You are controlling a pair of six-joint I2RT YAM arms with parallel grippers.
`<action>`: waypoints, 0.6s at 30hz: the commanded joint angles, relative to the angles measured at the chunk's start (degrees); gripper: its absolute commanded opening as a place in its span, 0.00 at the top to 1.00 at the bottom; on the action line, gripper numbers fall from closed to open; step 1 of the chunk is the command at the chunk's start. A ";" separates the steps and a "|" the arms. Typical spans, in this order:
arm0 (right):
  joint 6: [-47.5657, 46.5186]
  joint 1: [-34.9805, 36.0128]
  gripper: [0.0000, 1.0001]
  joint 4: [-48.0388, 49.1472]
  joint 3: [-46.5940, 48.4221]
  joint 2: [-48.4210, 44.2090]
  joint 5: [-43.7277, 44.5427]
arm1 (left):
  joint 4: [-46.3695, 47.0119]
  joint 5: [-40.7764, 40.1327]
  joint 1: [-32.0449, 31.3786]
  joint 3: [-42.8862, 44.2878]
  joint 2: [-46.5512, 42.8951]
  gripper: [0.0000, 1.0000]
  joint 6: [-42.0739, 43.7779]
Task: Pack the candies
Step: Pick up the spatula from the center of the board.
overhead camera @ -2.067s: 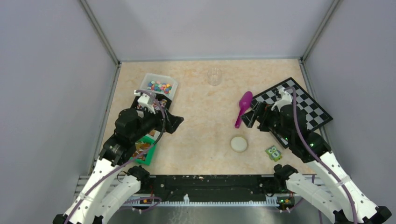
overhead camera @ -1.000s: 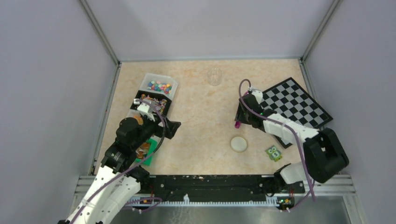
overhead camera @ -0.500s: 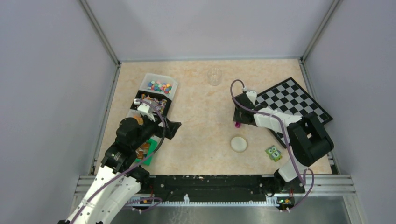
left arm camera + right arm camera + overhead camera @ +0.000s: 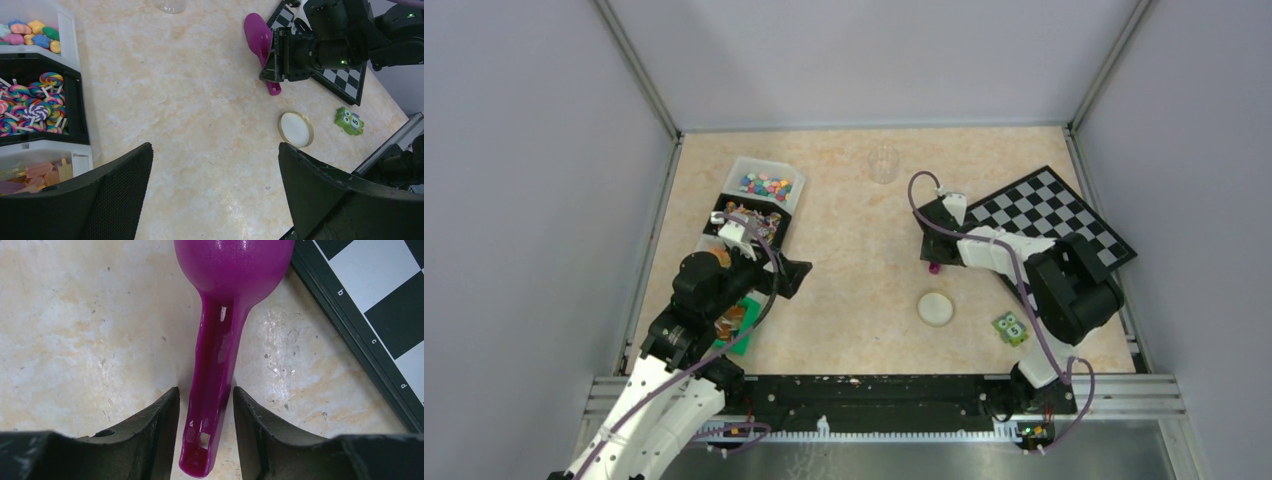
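Note:
The candies point(image 4: 766, 186) point(image 4: 30, 32) are small multicoloured pieces filling a white bin at the back left. The magenta scoop point(image 4: 220, 340) point(image 4: 260, 35) lies flat on the table beside the chessboard. In the top view only its handle tip point(image 4: 934, 267) shows below the arm. My right gripper point(image 4: 205, 395) point(image 4: 935, 248) is low over the table and straddles the scoop's handle. Narrow gaps show on both sides, so it is open. My left gripper point(image 4: 215, 150) point(image 4: 796, 267) hangs wide open over bare table right of the bins, holding nothing.
A black bin of lollipops point(image 4: 749, 218) point(image 4: 30, 102) and a white bin of pastel bars point(image 4: 40, 172) sit in front of the candy bin. Also here are a clear cup point(image 4: 883, 163), a chessboard point(image 4: 1054, 215), a round cream lid point(image 4: 935, 308) and a green owl block point(image 4: 1010, 327).
My right gripper has come down over the scoop's handle and its jaws have narrowed around it. The left arm has stayed nearly still by the bins.

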 commanded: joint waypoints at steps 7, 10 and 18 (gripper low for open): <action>-1.45 0.80 0.81 -0.84 2.12 -0.82 2.38 | 2.05 0.61 0.19 0.01 -0.45 0.01 0.80; -2.12 0.83 0.93 -0.62 1.16 -3.58 0.02 | 2.10 0.55 0.25 -0.13 -0.46 0.01 0.80; -3.67 0.84 1.00 3.89 -5.73 -17.99 -12.59 | 2.79 1.77 0.19 -0.37 -0.64 0.01 1.27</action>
